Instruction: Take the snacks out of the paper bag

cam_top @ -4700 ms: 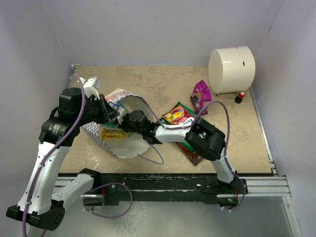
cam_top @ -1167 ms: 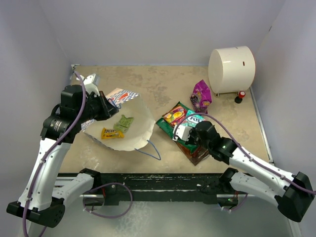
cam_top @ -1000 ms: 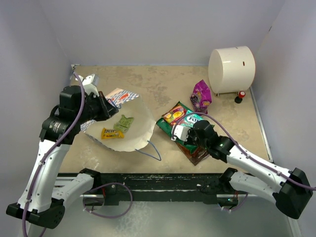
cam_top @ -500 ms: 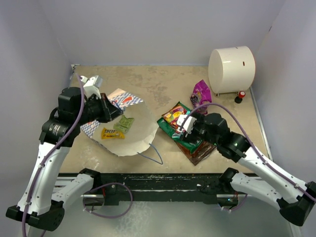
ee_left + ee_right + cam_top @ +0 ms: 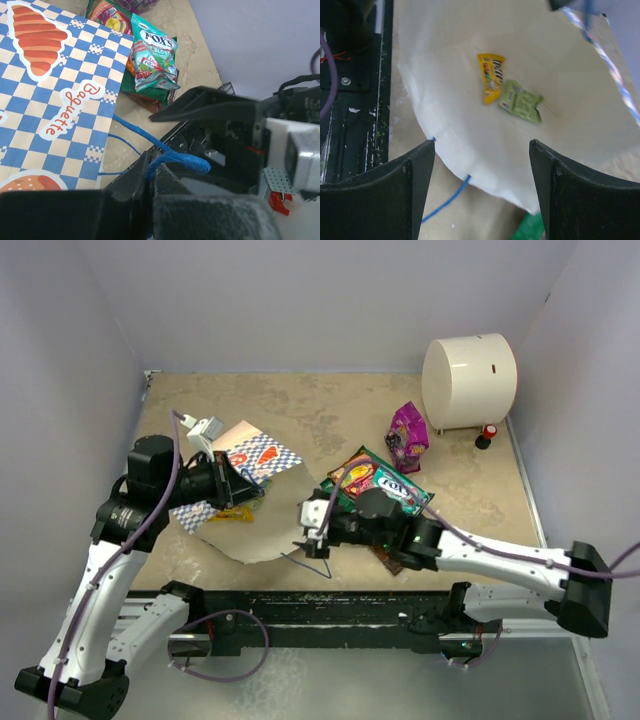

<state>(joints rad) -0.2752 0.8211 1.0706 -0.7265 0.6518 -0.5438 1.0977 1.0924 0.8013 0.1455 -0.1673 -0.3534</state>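
The paper bag [image 5: 258,454] lies on its side, its white inside [image 5: 262,537] facing the right arm. My left gripper [image 5: 240,492] is shut on one blue cord handle [image 5: 176,161], pinched between the jaws of the left gripper [image 5: 150,172], and holds the upper wall up. The checkered print [image 5: 55,100] fills the left part of that view. My right gripper [image 5: 303,532] stands open at the bag's mouth, holding nothing. Between and beyond the right gripper's [image 5: 482,155] fingers, a yellow pack [image 5: 491,77] and a green pack [image 5: 521,101] lie inside the bag [image 5: 470,130]. Other snacks [image 5: 385,487] are piled on the table, with a magenta pouch [image 5: 407,435] farther back.
A large cream cylinder [image 5: 468,380] stands at the back right with a small red and black object [image 5: 487,434] beside it. The bag's second blue cord [image 5: 305,565] trails toward the black rail [image 5: 330,610] at the near edge. Walls close in left and right.
My right gripper opened, left the green and white packet on the pile and swung left to the bag's mouth. My left gripper shifted right, pulling the bag's upper wall with it.
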